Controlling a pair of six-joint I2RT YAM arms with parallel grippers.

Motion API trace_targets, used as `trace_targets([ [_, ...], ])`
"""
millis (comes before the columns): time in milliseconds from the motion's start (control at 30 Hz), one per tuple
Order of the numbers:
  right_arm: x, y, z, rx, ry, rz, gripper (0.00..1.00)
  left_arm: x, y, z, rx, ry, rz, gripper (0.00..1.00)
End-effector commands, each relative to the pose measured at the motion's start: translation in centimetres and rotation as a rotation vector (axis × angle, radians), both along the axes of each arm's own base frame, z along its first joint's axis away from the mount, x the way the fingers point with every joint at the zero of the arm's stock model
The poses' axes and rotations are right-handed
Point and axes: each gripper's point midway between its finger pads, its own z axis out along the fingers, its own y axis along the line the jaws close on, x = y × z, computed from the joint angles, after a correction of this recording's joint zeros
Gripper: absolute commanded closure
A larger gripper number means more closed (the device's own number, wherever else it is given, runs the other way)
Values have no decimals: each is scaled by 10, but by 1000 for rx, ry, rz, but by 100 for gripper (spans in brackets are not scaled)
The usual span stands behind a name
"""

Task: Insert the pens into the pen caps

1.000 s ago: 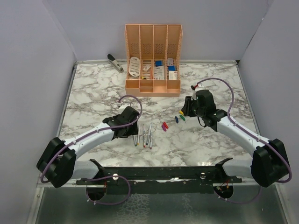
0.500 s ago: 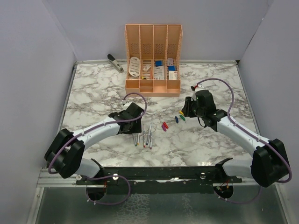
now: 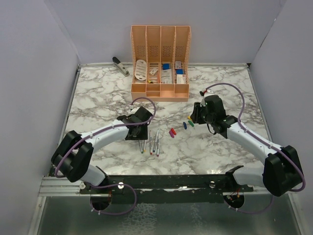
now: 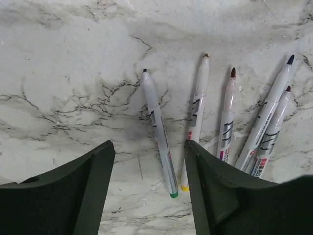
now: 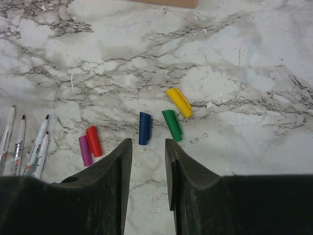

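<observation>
In front of the peach slotted plastic organiser [image 3: 160, 63] I see my left gripper [image 4: 149, 147] spread empty over five thin white-grey marker pens [image 4: 159, 129]; my right gripper [image 5: 148, 144], parted and empty, hovers by five stubby coloured plastic caps [image 5: 145, 128].

readable text: none | pens [image 4: 159, 128]: printed barrel marks, too blurred to read
</observation>
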Motion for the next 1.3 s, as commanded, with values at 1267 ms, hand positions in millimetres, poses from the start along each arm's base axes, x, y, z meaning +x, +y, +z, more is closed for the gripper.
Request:
trace_targets([
  [1267, 9, 8, -10, -14, 15, 23, 68, -30, 4, -29, 24, 155, -40, 46],
])
